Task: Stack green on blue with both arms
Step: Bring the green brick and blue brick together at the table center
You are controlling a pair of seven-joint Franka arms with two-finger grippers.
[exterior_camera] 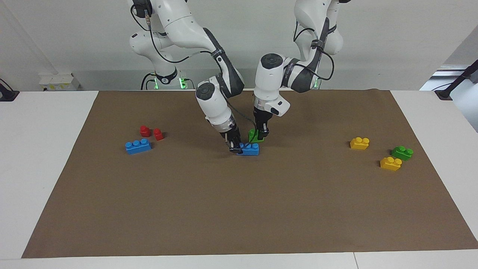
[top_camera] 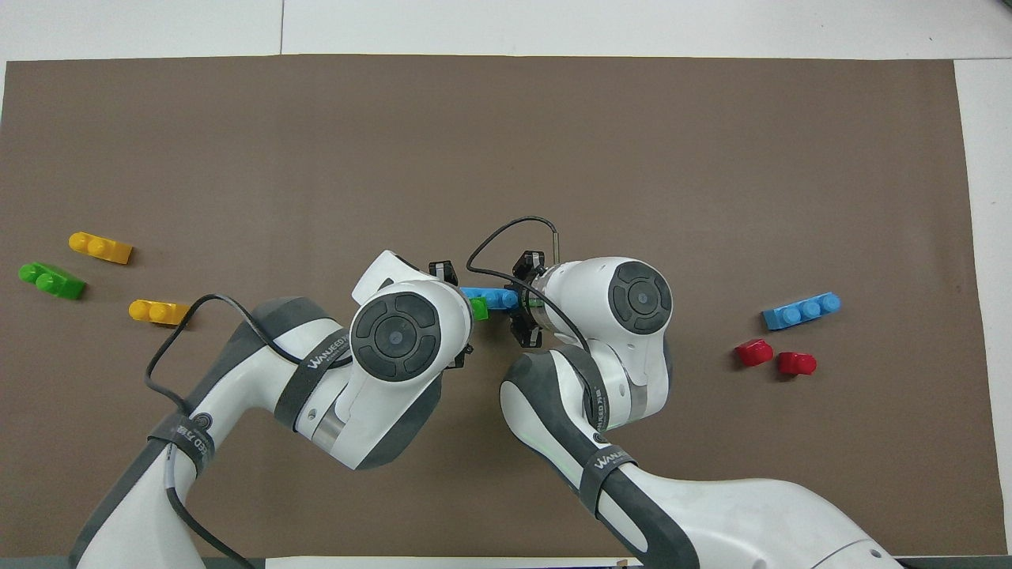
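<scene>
My right gripper (exterior_camera: 235,147) is shut on one end of a light-blue three-stud brick (exterior_camera: 250,149), which sits low at the mat in the middle of the table; it also shows in the overhead view (top_camera: 496,298). My left gripper (exterior_camera: 261,135) is shut on a small green two-stud brick (exterior_camera: 254,135) and holds it close beside the blue brick, slightly higher. In the overhead view the green brick (top_camera: 479,309) overlaps the blue brick's end toward the left arm. The left wrist hides that gripper's fingertips there.
A second blue brick (exterior_camera: 138,146) and two red blocks (exterior_camera: 145,131) lie toward the right arm's end of the brown mat (exterior_camera: 239,209). Two yellow bricks (exterior_camera: 359,143) (exterior_camera: 390,163) and a second green brick (exterior_camera: 402,152) lie toward the left arm's end.
</scene>
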